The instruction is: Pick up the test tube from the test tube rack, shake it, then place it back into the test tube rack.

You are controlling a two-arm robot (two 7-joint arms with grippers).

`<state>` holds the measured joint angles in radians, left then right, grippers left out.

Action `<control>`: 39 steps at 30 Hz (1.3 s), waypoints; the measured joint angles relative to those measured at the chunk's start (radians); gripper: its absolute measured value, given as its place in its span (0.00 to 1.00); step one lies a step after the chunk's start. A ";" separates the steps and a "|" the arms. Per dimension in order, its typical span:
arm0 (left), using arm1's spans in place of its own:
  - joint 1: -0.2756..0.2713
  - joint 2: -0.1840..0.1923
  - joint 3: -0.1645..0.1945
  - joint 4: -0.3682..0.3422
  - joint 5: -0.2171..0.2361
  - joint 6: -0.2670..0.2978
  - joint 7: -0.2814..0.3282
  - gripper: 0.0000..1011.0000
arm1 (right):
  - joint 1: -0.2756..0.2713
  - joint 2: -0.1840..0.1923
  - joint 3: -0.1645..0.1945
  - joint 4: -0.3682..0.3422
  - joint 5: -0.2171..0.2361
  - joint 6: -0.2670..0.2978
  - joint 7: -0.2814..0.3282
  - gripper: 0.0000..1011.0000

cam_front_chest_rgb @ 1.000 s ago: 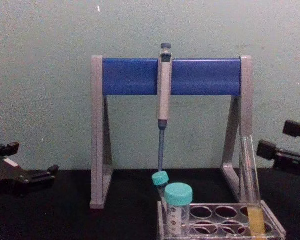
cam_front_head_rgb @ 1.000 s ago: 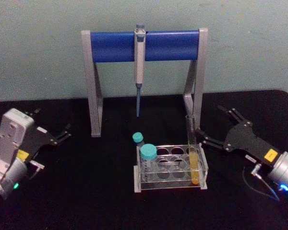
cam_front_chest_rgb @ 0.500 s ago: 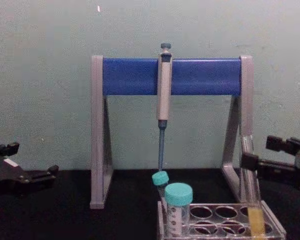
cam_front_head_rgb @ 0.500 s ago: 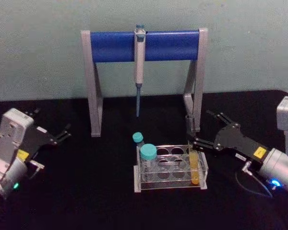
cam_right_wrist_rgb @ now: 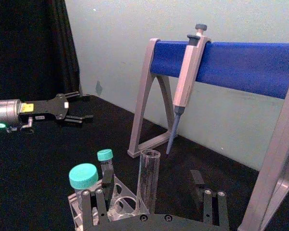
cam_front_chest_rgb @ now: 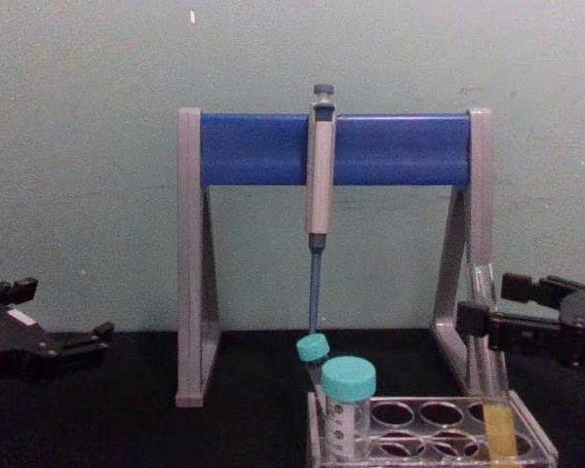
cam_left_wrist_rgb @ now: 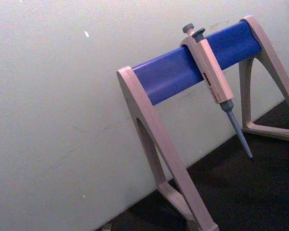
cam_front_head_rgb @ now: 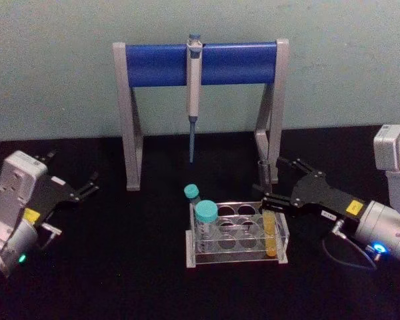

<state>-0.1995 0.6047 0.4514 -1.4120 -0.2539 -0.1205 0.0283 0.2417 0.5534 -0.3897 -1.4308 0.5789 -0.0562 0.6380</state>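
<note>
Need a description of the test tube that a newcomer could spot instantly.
In front of the grey-and-blue pipette stand sits a clear test tube rack. The test tube stands at its right end, straddled by the open right gripper. Unlike the short teal-capped tubes at the left, it is tall, thin, capless, with yellow-orange liquid.

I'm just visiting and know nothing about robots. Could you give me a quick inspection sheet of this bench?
Surface: black table, no spills seen.
Job's things: test tube with yellow liquid stands at the rack's right end.
Clutter: two teal-capped tubes at the rack's left end; pipette hanging on a blue-barred stand behind.
Grippers: right gripper open, straddling the test tube above the rack; left gripper open, parked far left.
Cables: thin cable loop at the right wrist, clear of the rack.
Surroundings: pale green wall.
</note>
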 joint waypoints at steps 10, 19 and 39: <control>0.000 0.000 0.000 0.000 0.000 0.000 0.000 0.99 | 0.021 0.001 -0.016 0.012 0.022 0.041 0.007 0.99; 0.000 0.000 0.000 0.000 0.000 0.000 0.000 0.99 | 0.044 0.001 -0.036 0.031 0.027 0.073 0.003 0.99; 0.000 0.000 0.000 0.000 0.000 0.000 0.000 0.99 | 0.058 -0.001 -0.043 0.048 0.027 0.075 -0.010 0.99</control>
<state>-0.1995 0.6047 0.4514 -1.4120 -0.2539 -0.1206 0.0283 0.2994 0.5522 -0.4328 -1.3831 0.6064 0.0188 0.6277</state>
